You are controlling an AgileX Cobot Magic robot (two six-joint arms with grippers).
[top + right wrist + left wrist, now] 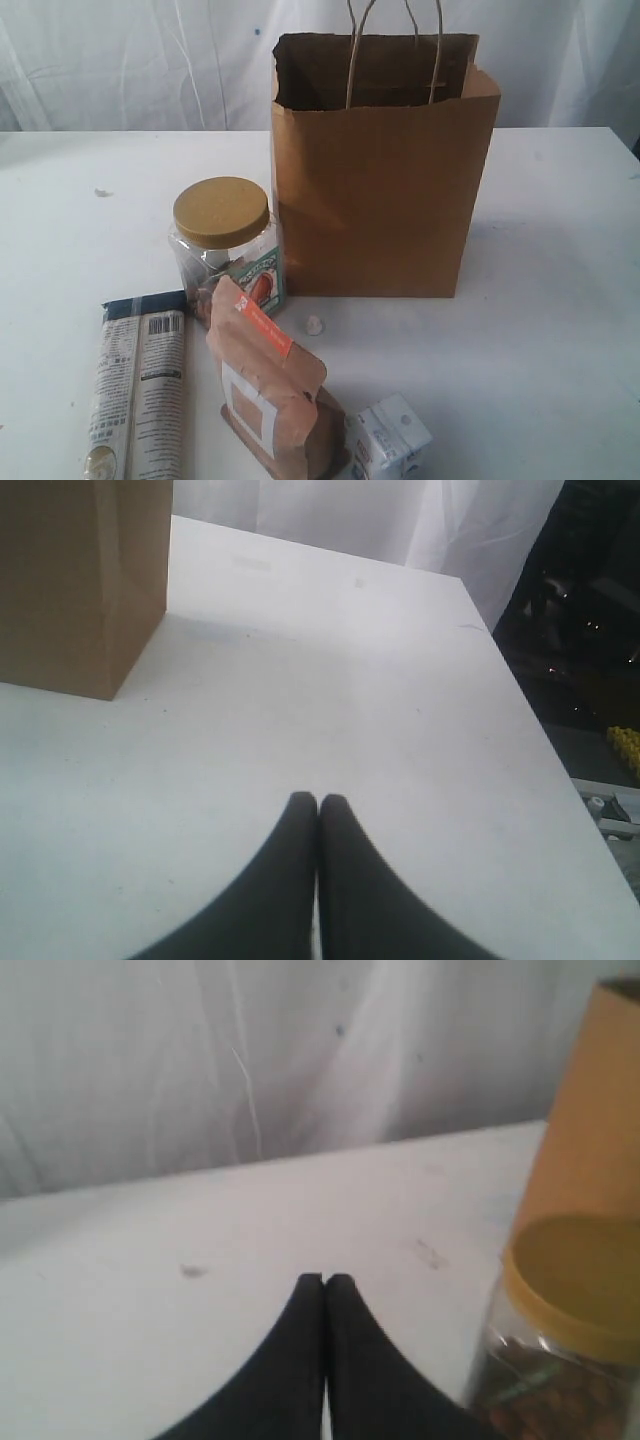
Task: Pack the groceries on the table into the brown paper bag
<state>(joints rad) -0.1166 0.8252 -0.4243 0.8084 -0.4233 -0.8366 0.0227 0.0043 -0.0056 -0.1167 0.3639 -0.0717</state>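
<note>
Both pincers are clenched on nothing: the left pincer (325,1278) hangs over the table (150,1260) near the jar (570,1300), and the right pincer (318,798) is beside the bag (80,580). The jar looks stiff, smooth and likely slippery, so grip it just under its lid. The pouch (270,390) looks soft; take its folded top. The carton (390,438) and packet (140,385) lie nearest. Brown food shows inside the jar. The bag stands open, its inside too dark to tell.

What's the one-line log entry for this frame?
left gripper: shut, empty | right gripper: shut, empty | brown paper bag: upright, open-topped | jar, long packet, brown pouch, white carton: on table
</note>
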